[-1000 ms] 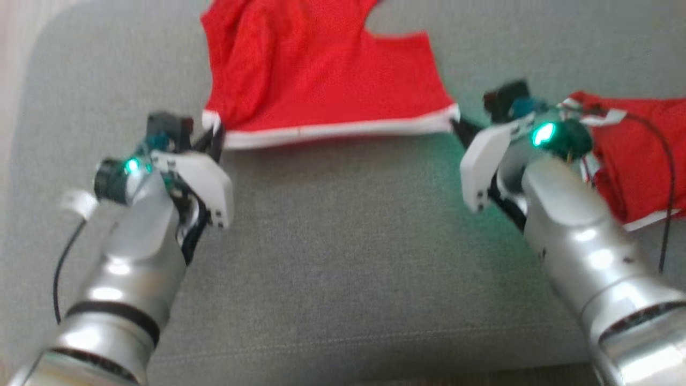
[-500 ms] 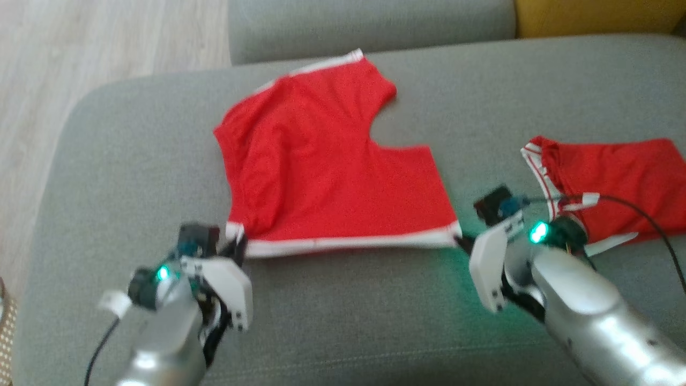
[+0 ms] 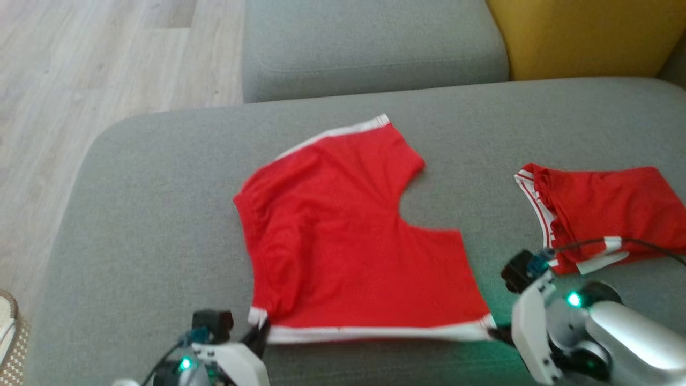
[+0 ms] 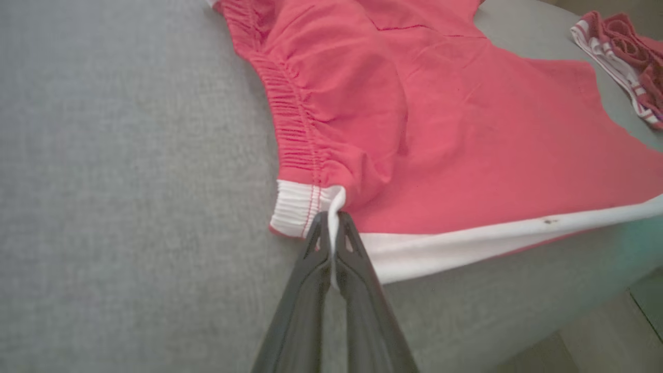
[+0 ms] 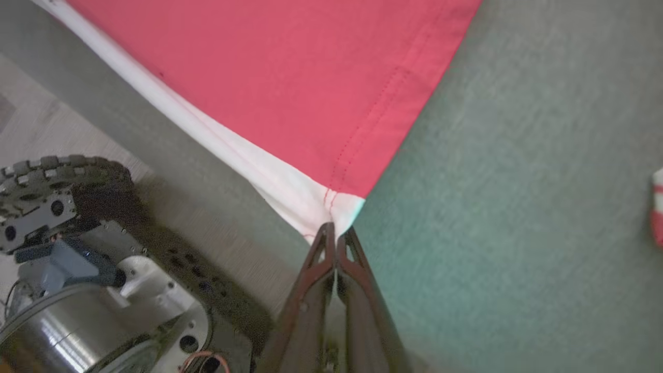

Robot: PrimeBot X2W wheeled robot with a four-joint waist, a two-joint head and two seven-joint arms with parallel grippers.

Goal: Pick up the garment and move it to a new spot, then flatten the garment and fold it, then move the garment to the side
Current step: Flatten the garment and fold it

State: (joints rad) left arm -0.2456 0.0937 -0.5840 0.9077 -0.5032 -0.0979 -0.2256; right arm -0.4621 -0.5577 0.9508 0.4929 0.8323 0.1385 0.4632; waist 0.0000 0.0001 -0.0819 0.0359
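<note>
Across the middle of the head view, the red garment point(image 3: 348, 241) lies spread on the grey sofa seat point(image 3: 150, 225). Its white band point(image 3: 375, 333) runs along the bottom of the frame, close to the seat's near edge.

At the lower left, the left jaws are pressed together on one corner of that band, just beside the gathered waistband point(image 4: 290, 129). The left wrist view shows a sliver of white cloth pinched between the dark tips. At the lower right, the right jaws are clamped on the opposite corner, where the side seam point(image 5: 362, 140) meets the band.

Held at both ends, the band is drawn into a nearly straight line. That is likely the reason for the two-corner grip: tension between the arms takes slack out of the cloth so it can settle flat. Creases show near the waistband on the left side, so flattening looks unfinished.

A second red garment point(image 3: 605, 214) lies folded at the right of the frame, apart from this one, probably already set aside.
</note>
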